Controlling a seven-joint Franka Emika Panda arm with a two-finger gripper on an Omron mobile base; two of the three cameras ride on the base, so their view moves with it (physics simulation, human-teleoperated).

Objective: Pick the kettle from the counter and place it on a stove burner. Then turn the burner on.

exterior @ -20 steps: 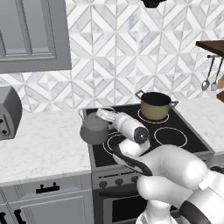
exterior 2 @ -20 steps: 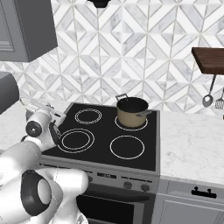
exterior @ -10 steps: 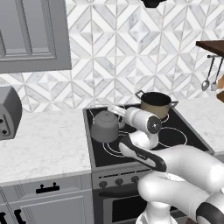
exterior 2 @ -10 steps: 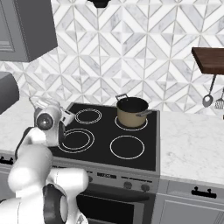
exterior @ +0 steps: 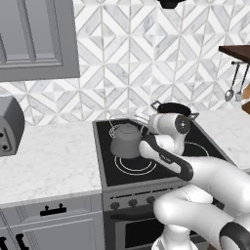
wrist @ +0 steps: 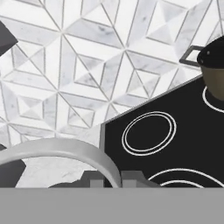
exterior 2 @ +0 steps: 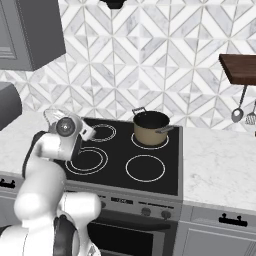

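The kettle (exterior: 126, 141) is carried by its thin wire handle (wrist: 61, 148), on which the hand (exterior: 140, 119) is clamped shut, and is held above the front left of the black cooktop (exterior: 161, 161), over the widest double-ring stove burner (exterior: 139, 165). For a clean placement, the kettle is best centred over those rings, kept upright and lowered gently until the base sits flat, well apart from the tan pot (exterior 2: 150, 127) behind.

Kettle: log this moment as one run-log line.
phase: carry | gripper: shut on kettle handle | kettle: over stove burner, front left | pot: back burner
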